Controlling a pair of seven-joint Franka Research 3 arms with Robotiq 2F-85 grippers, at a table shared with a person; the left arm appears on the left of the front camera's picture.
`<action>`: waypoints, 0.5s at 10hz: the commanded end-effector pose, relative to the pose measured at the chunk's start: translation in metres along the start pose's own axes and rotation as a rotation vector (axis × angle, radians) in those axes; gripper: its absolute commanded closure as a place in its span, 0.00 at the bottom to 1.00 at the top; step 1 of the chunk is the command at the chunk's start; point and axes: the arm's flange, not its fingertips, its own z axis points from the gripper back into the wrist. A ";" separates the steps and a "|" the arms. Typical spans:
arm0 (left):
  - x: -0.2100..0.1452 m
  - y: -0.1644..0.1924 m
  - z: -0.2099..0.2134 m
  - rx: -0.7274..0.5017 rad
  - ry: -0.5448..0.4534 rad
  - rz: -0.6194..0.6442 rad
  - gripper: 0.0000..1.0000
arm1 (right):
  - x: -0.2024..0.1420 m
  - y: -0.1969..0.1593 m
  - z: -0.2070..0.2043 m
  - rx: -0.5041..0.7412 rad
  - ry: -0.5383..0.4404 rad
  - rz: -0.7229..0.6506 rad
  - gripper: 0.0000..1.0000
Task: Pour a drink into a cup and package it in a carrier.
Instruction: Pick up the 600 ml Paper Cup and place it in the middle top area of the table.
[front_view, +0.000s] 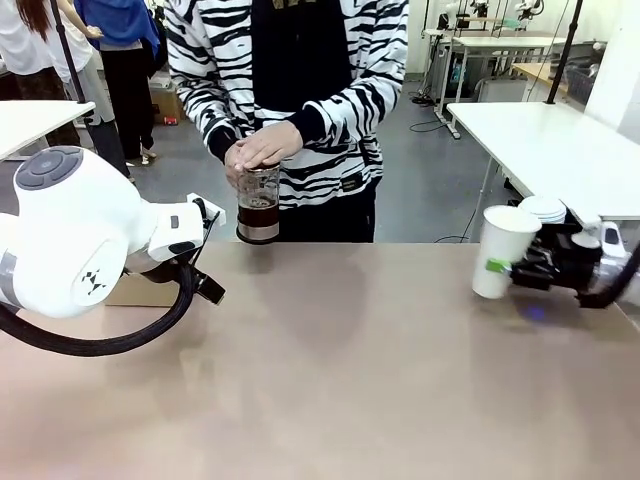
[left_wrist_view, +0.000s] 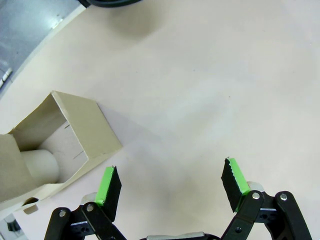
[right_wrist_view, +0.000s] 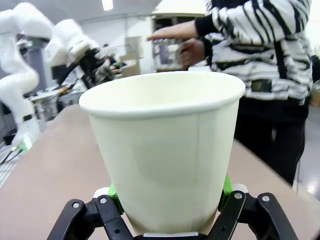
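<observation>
At the right of the table my right gripper (front_view: 512, 268) is shut on the cup (front_view: 503, 248), a white paper cup that stands upright with no lid. In the right wrist view the cup (right_wrist_view: 165, 145) sits between the green pads (right_wrist_view: 113, 192) of my right gripper (right_wrist_view: 168, 199). Across the table a person holds a glass pitcher (front_view: 258, 203) in both hands, with the dark drink (front_view: 258, 213) in its lower half. My left gripper (left_wrist_view: 171, 180) hangs open above bare table beside the brown cardboard carrier (left_wrist_view: 82, 132). The carrier (front_view: 140, 291) is partly hidden behind my left arm (front_view: 80, 240).
A stack of white lids (front_view: 545, 208) lies behind the right gripper at the far right edge. Something pale and round (left_wrist_view: 42, 167) sits inside the carrier. The middle and near part of the tabletop (front_view: 340, 380) is bare. Other tables and people stand farther back.
</observation>
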 end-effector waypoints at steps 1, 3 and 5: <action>0.000 0.000 0.000 -0.001 -0.001 0.001 0.00 | 0.035 0.004 -0.073 -0.129 0.029 -0.004 0.20; 0.000 0.000 0.000 -0.001 -0.001 0.001 0.00 | 0.030 -0.020 -0.129 -0.198 -0.011 -0.044 0.20; 0.000 0.000 0.000 -0.001 -0.001 0.001 0.00 | 0.017 -0.042 -0.171 -0.292 -0.046 -0.013 0.20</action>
